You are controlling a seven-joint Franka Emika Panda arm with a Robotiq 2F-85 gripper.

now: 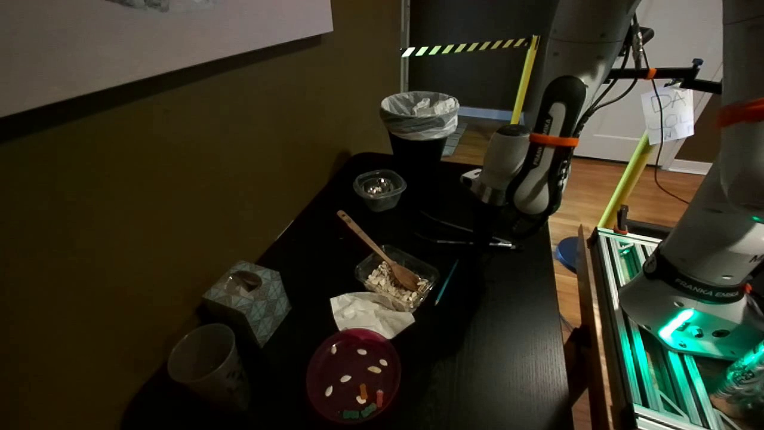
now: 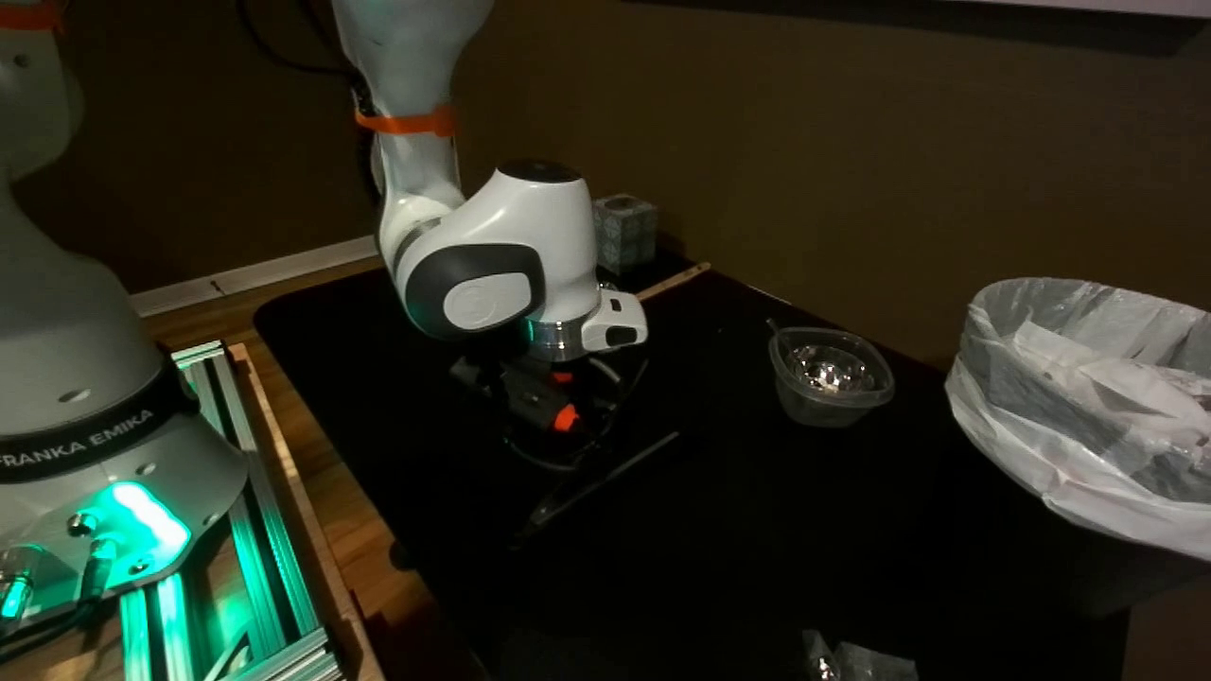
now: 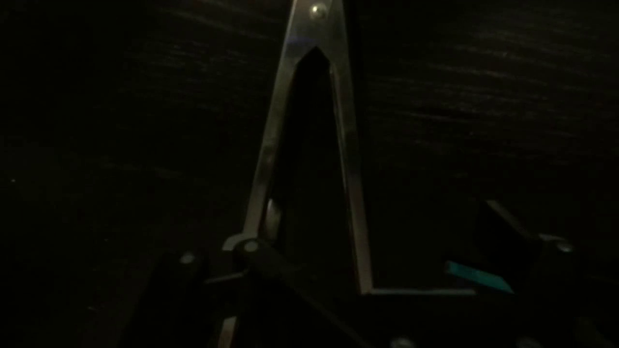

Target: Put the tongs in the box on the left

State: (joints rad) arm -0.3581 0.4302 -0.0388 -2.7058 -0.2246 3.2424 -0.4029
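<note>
The tongs lie on the black table with their two thin dark metallic arms spread; they show in both exterior views (image 1: pixel 453 242) (image 2: pixel 605 479) and in the wrist view (image 3: pixel 314 29). My gripper (image 3: pixel 379 237) is open, low over the tongs. Its left finger overlaps the left arm in the wrist view, and the right arm runs between the fingers. Whether any finger touches is too dark to tell. The gripper is dark in an exterior view (image 1: pixel 486 230). The pale grey patterned squarish box (image 1: pixel 248 298) stands by the wall, also partly visible in an exterior view (image 2: pixel 626 232).
A clear container (image 1: pixel 380 190) holds a shiny item. A clear food tray (image 1: pixel 397 278) holds flakes and a wooden spoon (image 1: pixel 376 248). A teal stick (image 1: pixel 446 282), napkin (image 1: pixel 370 313), red plate (image 1: pixel 316 382), cup (image 1: pixel 206 361) and lined bin (image 1: pixel 419 122) are around.
</note>
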